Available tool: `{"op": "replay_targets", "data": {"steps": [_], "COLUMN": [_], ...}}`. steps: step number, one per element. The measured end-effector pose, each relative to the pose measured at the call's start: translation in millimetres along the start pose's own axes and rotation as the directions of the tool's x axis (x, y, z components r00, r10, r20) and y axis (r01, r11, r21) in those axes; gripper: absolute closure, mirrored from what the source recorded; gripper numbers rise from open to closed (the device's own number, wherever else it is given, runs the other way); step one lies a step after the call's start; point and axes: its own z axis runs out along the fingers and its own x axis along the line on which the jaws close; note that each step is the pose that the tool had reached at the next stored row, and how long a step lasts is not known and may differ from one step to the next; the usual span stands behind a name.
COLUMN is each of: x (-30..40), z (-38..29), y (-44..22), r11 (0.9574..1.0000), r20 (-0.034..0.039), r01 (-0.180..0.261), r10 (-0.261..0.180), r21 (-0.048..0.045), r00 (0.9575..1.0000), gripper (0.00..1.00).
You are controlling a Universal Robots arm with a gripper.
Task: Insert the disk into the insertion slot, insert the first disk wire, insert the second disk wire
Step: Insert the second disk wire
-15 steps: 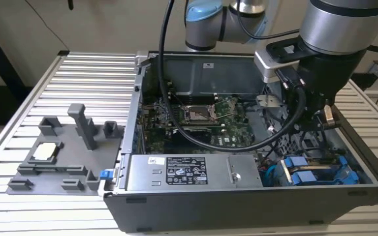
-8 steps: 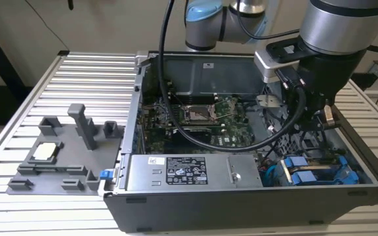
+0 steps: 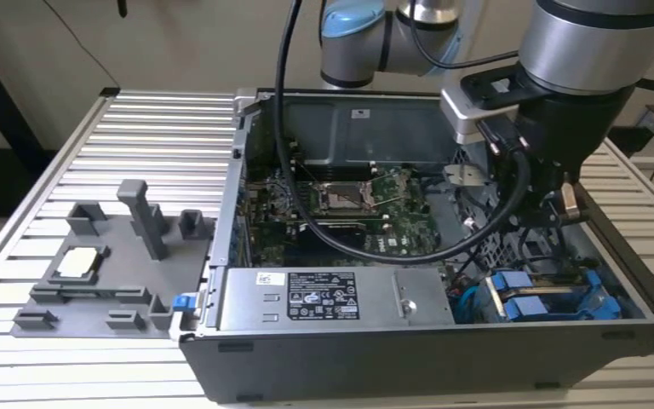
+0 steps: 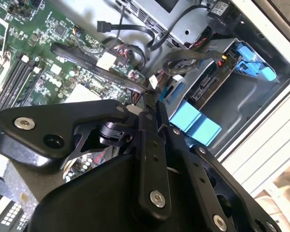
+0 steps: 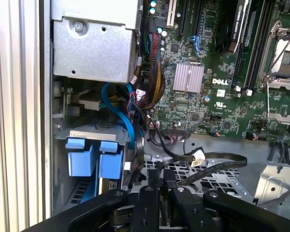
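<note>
The disk lies in the insertion slot, a grey bay in the case's corner at the exterior view's lower right. Its blue carrier frames it, with two pale blue tabs at one end. My gripper hangs inside the case just above and behind that bay. Its black fingers are shut on the end of a flat black disk wire with a white tag. The wire trails back over the perforated cage and the motherboard.
The open computer case stands on a slatted aluminium table. A grey power supply sits beside the bay. A bundle of coloured cables runs past it. A grey fixture plate lies at the exterior view's left.
</note>
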Motion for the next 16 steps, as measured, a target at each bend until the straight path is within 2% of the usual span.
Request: {"op": "replay_targets", "data": {"steps": [10,12,16], "x": [28.9,32.0,36.8], "z": [-0.6,-0.2,0.8], "y": [-1.7,-3.8,-10.5], "r11": [1.0,1.0,0.9998], "r20": [0.0003,0.0006,0.0018], "r01": [-0.002,-0.003,-0.004], "r10": [0.002,0.003,0.004], "r21": [-0.0059,-0.0087,-0.0204], "r00": [1.0,1.0,1.0], "gripper": [0.84,0.84,0.84]}}
